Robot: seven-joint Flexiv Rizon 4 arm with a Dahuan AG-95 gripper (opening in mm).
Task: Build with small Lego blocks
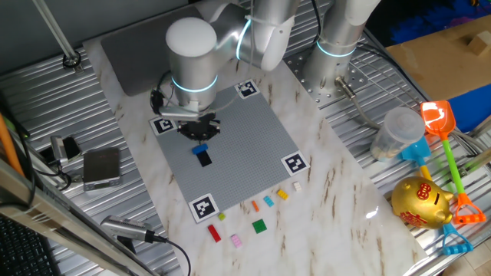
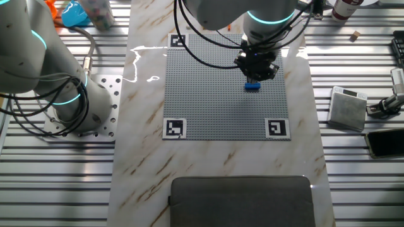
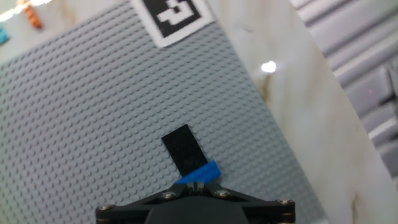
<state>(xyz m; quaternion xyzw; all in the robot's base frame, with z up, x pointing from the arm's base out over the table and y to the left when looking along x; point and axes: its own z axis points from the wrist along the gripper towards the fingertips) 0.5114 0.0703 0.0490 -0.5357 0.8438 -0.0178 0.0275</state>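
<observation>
Holding a blue block (image 3: 200, 172) between its fingertips, the hand (image 1: 200, 132) hangs just over the grey baseplate (image 2: 208, 94). The fingers are shut on the block. In the hand view, the blue block sits at the near end of a black block (image 3: 184, 149) that lies flat on the baseplate. The two look like they touch, but I cannot tell if the blue one is pressed down yet.

The other small blocks lie well away from the hand, on the marble surface (image 1: 330, 192) past the far edge of the baseplate. In one fixed view they are a red block (image 1: 214, 234), a pink block (image 1: 236, 241), a green block (image 1: 260, 225), an orange block (image 1: 255, 205), a light blue block (image 1: 268, 202), a yellow block (image 1: 282, 195) and a white block (image 1: 298, 185). They sit apart from each other in a loose row.

A black-and-white marker (image 3: 174, 17) sits in the corner of the baseplate ahead of the hand.
</observation>
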